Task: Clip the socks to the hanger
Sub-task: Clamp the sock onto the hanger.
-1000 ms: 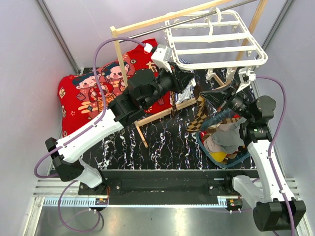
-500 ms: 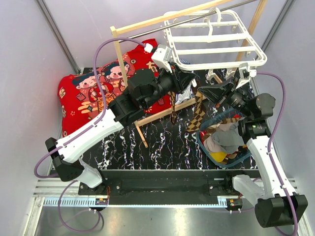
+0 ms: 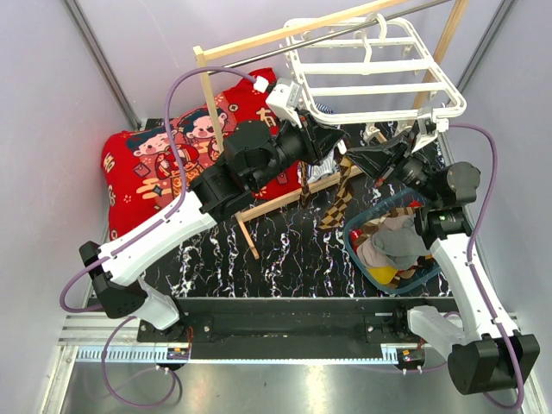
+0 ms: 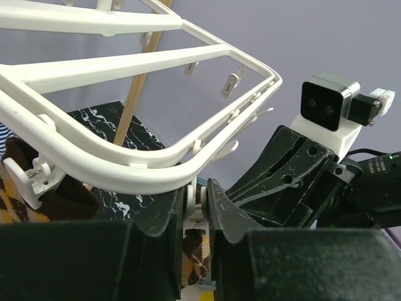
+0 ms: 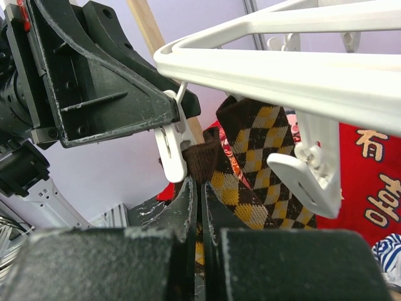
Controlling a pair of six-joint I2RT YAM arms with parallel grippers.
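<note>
Mid-clip, I'd say. My L gripper (image 4: pixel 196 202) is up at the hanger's (image 3: pixel 379 65) near-left corner, approx 1 o'clock on the table in top view. Its fingers are clamped on a white peg (image 5: pixel 173 148) hanging off the rail, squeezing the top end, so prob holding the peg's mouth open.

R gripper (image 5: pixel 200 188) sits just at 3 o'clock of L, fingers together and pinched on the brown cuff of the checkered sock (image 5: pixel 250 150). Cuff touches the peg on its 3 o'clock side; can't tell if it's actually inside the mouth yet. Rest of sock hangs toward 6 o'clock, tip near the basket (image 3: pixel 349 244), which holds more socks at 4 o'clock. Red cushion (image 3: pixel 155 164) at 9-10 o'clock, not involved.

Risks as I see them:
- Let go of peg too soon: it snaps on air or just a cuff edge, and the sock drops once R opens.
- Hanger looks hung by its hook only. Any push from L, or tug from R through the sock, could swing/tilt it and carry the peg off the cuff.
- Grippers are v. close. A small overshoot means a finger clash, which may knock the peg out of L's pinch.
- R has only thin cuff edge; fabric may slip if I drag sideways.
- 2nd peg (image 5: pixel 310 169) at 3 o'clock of sock could snag it.
</note>
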